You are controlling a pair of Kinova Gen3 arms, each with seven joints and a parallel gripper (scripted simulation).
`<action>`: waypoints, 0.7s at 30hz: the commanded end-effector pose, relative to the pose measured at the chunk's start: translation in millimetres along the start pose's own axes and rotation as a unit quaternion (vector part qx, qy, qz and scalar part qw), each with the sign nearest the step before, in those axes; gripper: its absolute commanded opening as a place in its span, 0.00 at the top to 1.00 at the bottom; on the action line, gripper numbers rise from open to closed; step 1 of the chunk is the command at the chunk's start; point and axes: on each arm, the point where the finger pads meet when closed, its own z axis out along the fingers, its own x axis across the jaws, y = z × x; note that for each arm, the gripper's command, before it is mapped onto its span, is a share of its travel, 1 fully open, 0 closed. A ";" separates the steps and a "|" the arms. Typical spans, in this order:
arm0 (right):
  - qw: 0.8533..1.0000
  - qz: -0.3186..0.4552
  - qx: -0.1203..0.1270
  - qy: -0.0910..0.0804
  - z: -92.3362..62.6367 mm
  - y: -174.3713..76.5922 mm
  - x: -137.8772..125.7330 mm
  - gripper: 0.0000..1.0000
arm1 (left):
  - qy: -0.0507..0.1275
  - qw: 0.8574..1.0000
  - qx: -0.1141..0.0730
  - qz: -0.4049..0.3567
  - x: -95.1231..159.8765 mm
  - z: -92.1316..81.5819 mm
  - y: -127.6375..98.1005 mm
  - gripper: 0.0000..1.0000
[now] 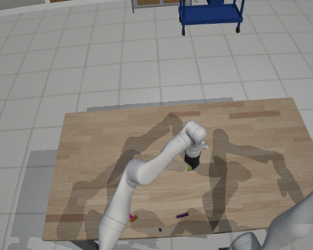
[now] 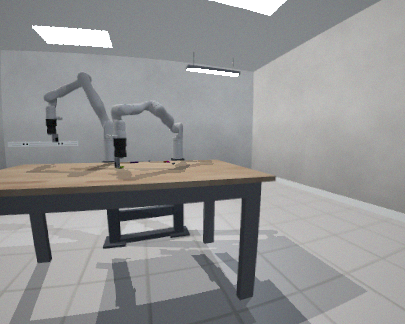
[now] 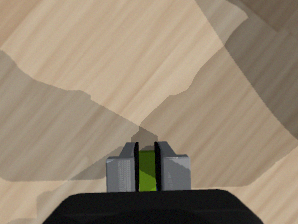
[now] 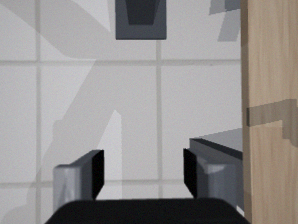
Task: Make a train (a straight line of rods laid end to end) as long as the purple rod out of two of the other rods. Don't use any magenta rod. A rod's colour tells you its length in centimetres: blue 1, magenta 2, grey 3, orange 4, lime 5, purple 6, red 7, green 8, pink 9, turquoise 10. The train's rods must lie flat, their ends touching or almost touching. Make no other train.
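Carrying everything is the bench [image 1: 105, 127] [image 2: 196, 175] [image 3: 100, 40] [image 4: 272, 65]; landmark for all places: the purple [image 1: 182, 215] [image 2: 134, 162]. Left tool [image 1: 191, 168] [image 2: 118, 165] [image 3: 147, 170] is farther in over the bench from the purple, toward the cart side in the top view, narrow, pinching the lime. Right tool [image 2: 55, 139] [image 4: 144, 172] wide, nothing in it, well apart from the purple and out past the bench edge.

Purple lies flat, reference length; probably leave alone. Lime [image 1: 189, 168] [image 2: 121, 167] [image 3: 147, 172] sits between the left tool's pads, well in from the purple, long side along the pads. Looks stiff, light, hard to break; smooth faces might slip or swivel if gripped near one end. Best hold: long sides, mid-length, ends free for butting.

Orange [image 1: 134, 218] [image 2: 165, 161] is off to the purple's left in the top view, magenta [image 1: 130, 216] [image 2: 168, 161] right against or just beside it; magenta is banned. Blue [image 1: 160, 229] [image 2: 149, 161], smallest, is nearer, between purple and orange sideways. Tiny, light, easily knocked: pinch low and centred, nudge gently. Lime plus blue should match purple.
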 end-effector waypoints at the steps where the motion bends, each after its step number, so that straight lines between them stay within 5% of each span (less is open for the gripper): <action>1: 1.000 0.000 -0.001 0.000 -0.7 0.4 0.0 0.00 | 0.000 1.000 0.002 0.000 0.2 -11.0 -1.2 0.76; 8: 1.000 0.000 -0.001 0.000 -0.7 0.4 0.0 0.00 | 0.000 1.000 0.002 0.000 0.2 -59.9 -1.0 0.76; 21: 1.000 0.000 -0.001 0.000 -0.7 0.4 0.0 0.00 | 0.000 1.000 0.002 0.000 0.2 -99.2 -0.8 0.76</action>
